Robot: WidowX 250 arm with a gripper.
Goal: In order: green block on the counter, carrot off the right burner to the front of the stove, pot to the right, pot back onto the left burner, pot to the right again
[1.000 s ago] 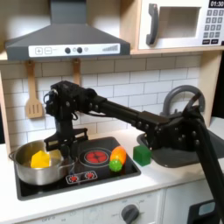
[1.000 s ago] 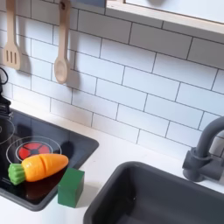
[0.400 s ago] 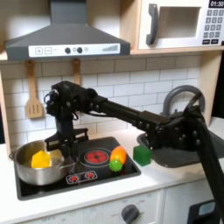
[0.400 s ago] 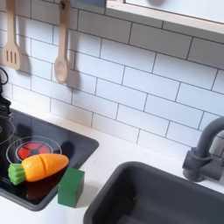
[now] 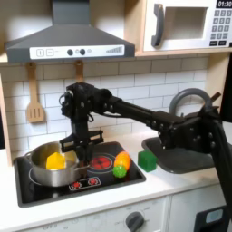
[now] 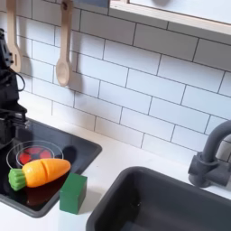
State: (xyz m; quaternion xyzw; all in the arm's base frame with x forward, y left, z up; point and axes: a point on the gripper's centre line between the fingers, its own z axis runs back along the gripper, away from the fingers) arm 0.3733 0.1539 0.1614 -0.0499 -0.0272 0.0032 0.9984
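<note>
The steel pot (image 5: pixel 50 169) stands on the black stove (image 5: pixel 91 184), left of centre, with a yellow toy food piece (image 5: pixel 56 160) inside it. My gripper (image 5: pixel 78 145) reaches down onto the pot's right rim and looks shut on it; its fingers are dark and hard to separate. In the second exterior view the gripper (image 6: pixel 11 122) is at the left edge. The carrot (image 5: pixel 120 165) (image 6: pixel 41 171) lies at the stove's front right, beside the right burner (image 5: pixel 98 162). The green block (image 5: pixel 147 160) (image 6: pixel 73 192) sits on the counter (image 5: pixel 109 201) just right of the stove.
A dark sink (image 5: pixel 181 156) (image 6: pixel 158 203) with a faucet (image 5: pixel 186 100) (image 6: pixel 209 158) lies to the right in both exterior views. A spatula (image 5: pixel 36 100) and a wooden spoon (image 6: pixel 62 59) hang on the tiled wall. A range hood (image 5: pixel 68 41) is overhead.
The gripper and the pot have slid together to the first exterior view's right, toward the stove's middle. The gripper has come into the second exterior view's left edge. Carrot and block have not moved.
</note>
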